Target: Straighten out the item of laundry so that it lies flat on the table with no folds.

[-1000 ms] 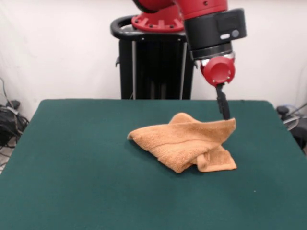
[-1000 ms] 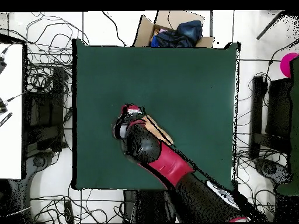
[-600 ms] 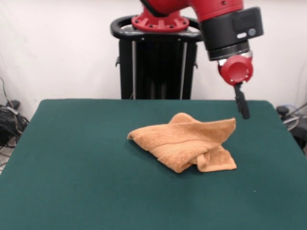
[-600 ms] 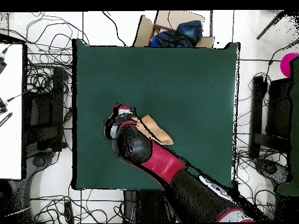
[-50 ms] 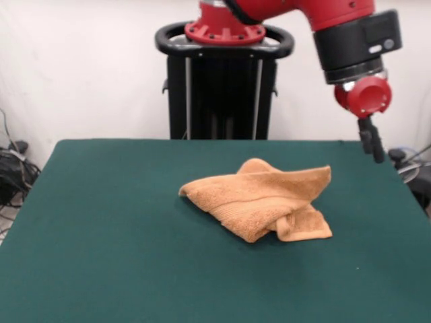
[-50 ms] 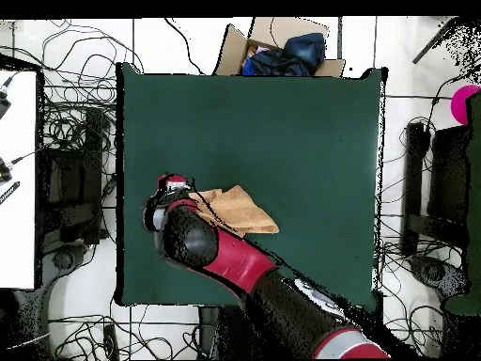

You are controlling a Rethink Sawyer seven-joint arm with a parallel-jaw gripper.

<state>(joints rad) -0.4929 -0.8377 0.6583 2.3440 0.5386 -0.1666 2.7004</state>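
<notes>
1. The orange-tan towel (image 5: 259,202) sits a little right of centre in the front view, on the dark green table (image 5: 108,256), and it is anything but flat.
2. It's bunched into a rumpled wedge: one point reaches toward the left of the frame, a hump rises at its upper middle, and a corner juts up at its upper right.
3. At the lower right of the heap a flap is tucked under and sticks out as a small squarish tab lying on the felt.
4. A woven band runs across the top layer, slanting from left down toward the fold.
5. The gripper (image 5: 371,143) hangs in the upper right of the front view, under a round red wrist piece and a black cuff of the red arm.
6. It is up in the air, off to the right of the towel's raised corner and clear of it, touching nothing.
7. Two dark fingers show from here, and they are spread, not pressed together; nothing hangs from them.
8. From overhead, the towel (image 6: 246,212) lies near the middle of the table (image 6: 310,132), slightly low and left, with the arm's bulk covering its left edge.
9. An open cardboard box (image 6: 277,49) with dark blue cloth in it sits past the table's top edge in that view.
</notes>
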